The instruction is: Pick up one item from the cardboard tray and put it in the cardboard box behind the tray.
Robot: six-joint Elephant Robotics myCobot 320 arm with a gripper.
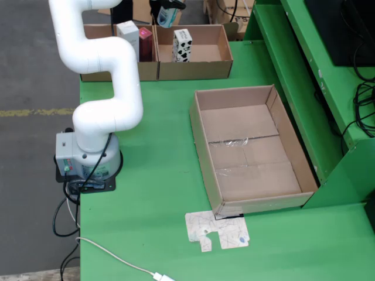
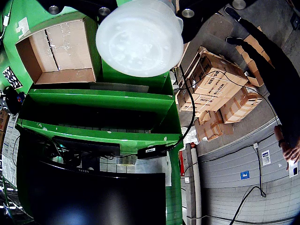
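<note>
In the still view, a white cable (image 1: pixel 111 254) lies on the green table (image 1: pixel 152 199) at the near edge. Just past it sits a flat paper scrap (image 1: pixel 217 230), touching the front of the tray (image 1: pixel 202 137). The tray is a wide, low cardboard one, and nothing shows inside it but tape. To its left stands the white arm (image 1: pixel 102 70) on a gray base (image 1: pixel 88 158).

Far back are two small boxes side by side. The left box (image 1: pixel 120 71) holds a white carton (image 1: pixel 128 36) and a red carton (image 1: pixel 145 43). The right box (image 1: pixel 196 67) holds a spotted carton (image 1: pixel 182 45), standing up.

The gripper (image 1: pixel 166 10) hangs above the boxes at the top edge. It grips a pale round cup (image 2: pixel 139 37), which fills the top of the riding view.
</note>
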